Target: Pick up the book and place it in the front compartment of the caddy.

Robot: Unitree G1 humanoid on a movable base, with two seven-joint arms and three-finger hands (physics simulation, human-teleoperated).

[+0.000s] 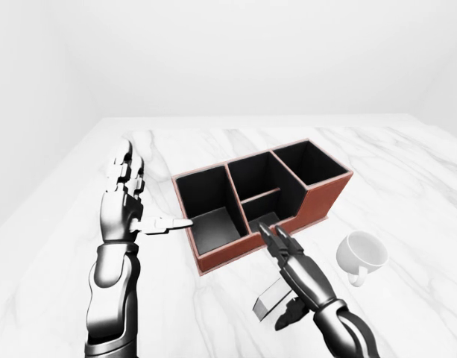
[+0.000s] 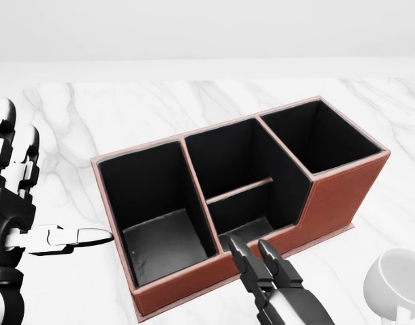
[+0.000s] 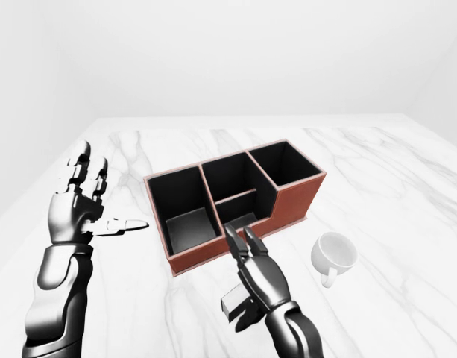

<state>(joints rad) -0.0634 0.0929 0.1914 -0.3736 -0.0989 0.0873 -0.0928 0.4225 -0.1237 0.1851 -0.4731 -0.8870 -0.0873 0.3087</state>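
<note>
Marble table [image 1: 407, 160], brown caddy [image 1: 329, 198] mid-frame, white mug [image 1: 360, 253] at lower right.
Left hand [image 1: 124, 205] spread beside the caddy; right hand [image 1: 295, 270] at bottom centre, fingers slightly apart, grey book [image 1: 269, 298] under its palm, grip unclear.

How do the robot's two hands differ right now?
The left hand is raised with fingers spread open, holding nothing, beside the caddy. The right hand is lower, below the caddy in the left-eye view, with a grey book under it; whether its fingers grip the book is unclear. Both are dark metallic three-finger hands.
</note>
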